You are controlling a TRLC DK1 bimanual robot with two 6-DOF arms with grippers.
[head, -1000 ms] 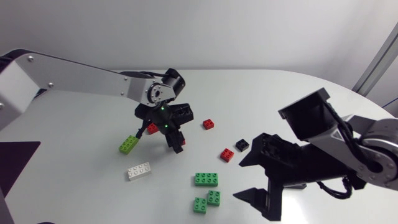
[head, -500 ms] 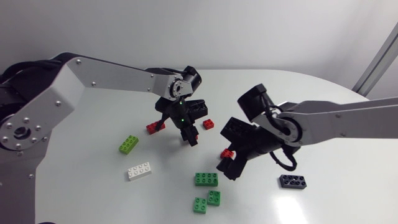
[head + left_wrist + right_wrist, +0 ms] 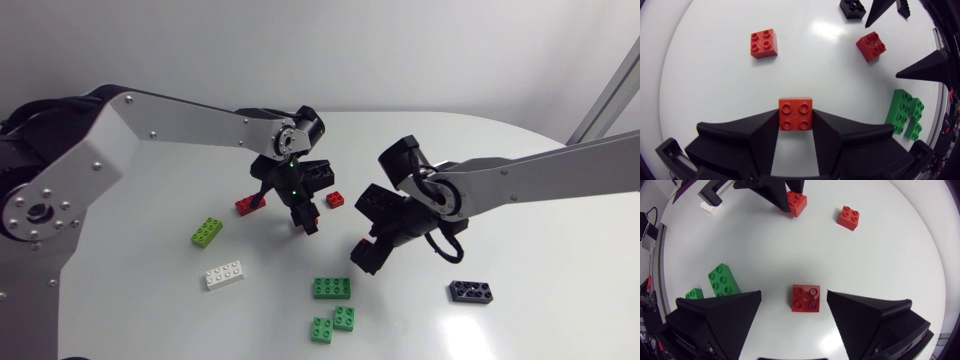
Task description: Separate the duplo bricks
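My left gripper is shut on a small red brick, both fingers pressing its sides; in the head view this brick sits at the table's middle. My right gripper stands open around a second red brick that lies on the table, with gaps on both sides. In the head view the right gripper covers that brick. A third red brick lies loose between the two arms. A small black brick lies beyond the right gripper's fingers.
A lime brick and a white brick lie to the left front. A green brick and two small separate green ones lie at the front. A dark flat brick lies at the front right.
My right arm has swung in from the front right and lowered its open gripper around the red brick. The left gripper shifted slightly right with its brick. The dark flat brick has come into sight.
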